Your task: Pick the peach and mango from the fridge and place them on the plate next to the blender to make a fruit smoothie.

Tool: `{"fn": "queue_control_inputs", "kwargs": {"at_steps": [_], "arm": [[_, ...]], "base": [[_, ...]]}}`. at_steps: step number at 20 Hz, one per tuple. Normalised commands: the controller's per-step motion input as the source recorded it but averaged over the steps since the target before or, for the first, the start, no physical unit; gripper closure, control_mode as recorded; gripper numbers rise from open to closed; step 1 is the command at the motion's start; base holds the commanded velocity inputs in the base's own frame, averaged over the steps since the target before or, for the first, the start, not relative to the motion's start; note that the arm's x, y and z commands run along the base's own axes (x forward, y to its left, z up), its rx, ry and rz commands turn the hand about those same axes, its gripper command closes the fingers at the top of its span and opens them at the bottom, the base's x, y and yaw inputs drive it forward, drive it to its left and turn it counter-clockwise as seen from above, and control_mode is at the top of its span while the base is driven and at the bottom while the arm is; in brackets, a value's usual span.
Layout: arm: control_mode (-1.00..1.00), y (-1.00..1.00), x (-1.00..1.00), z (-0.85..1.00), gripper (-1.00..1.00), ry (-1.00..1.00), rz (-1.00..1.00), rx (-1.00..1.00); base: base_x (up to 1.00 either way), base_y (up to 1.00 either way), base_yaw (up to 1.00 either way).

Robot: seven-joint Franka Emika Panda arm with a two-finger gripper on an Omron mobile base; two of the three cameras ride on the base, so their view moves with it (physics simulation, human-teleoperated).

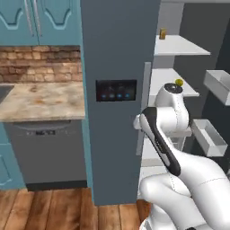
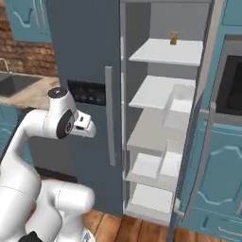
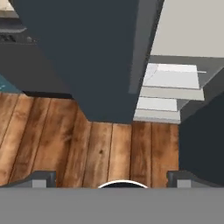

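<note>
The dark slate fridge (image 1: pixel 119 54) stands with its right side open, showing white shelves (image 2: pixel 165 52). A small yellow-green mango (image 1: pixel 179 82) sits on the second shelf, just above my arm's white wrist. The peach, the plate and the blender are out of view. My gripper (image 3: pixel 111 180) points down at the wooden floor in front of the fridge's closed left door (image 3: pixel 87 57). Its fingertips (image 3: pixel 43 179) stand wide apart, open, with nothing between them. In the right base view the hand (image 2: pixel 85 125) hangs beside the vertical bar handle (image 2: pixel 109 118).
A small yellow-brown container (image 1: pixel 162 33) stands on the top shelf. The open fridge door carries white bins (image 1: pixel 209 134) at the right. A stone counter (image 1: pixel 40 101) over a dishwasher (image 1: pixel 45 152) lies left of the fridge. Teal cabinets with an oven (image 2: pixel 231 85) stand at the right.
</note>
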Motion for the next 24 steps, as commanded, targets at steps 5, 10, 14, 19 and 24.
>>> {"fn": "queue_control_inputs", "kwargs": {"at_steps": [5, 10, 14, 19, 24], "arm": [[1.00, 0.00, 0.00, 0.00, -1.00, 0.00, 0.00, 0.00], [1.00, 0.00, 0.00, 0.00, -1.00, 0.00, 0.00, 0.00], [1.00, 0.00, 0.00, 0.00, -1.00, 0.00, 0.00, 0.00], [1.00, 0.00, 0.00, 0.00, -1.00, 0.00, 0.00, 0.00], [1.00, 0.00, 0.00, 0.00, -1.00, 0.00, 0.00, 0.00]], "base": [[0.32, 0.00, -0.74], [0.85, 0.00, -0.37], [0.77, 0.00, -0.13], [0.53, -0.19, -0.02], [0.44, -0.25, -0.04]]}}
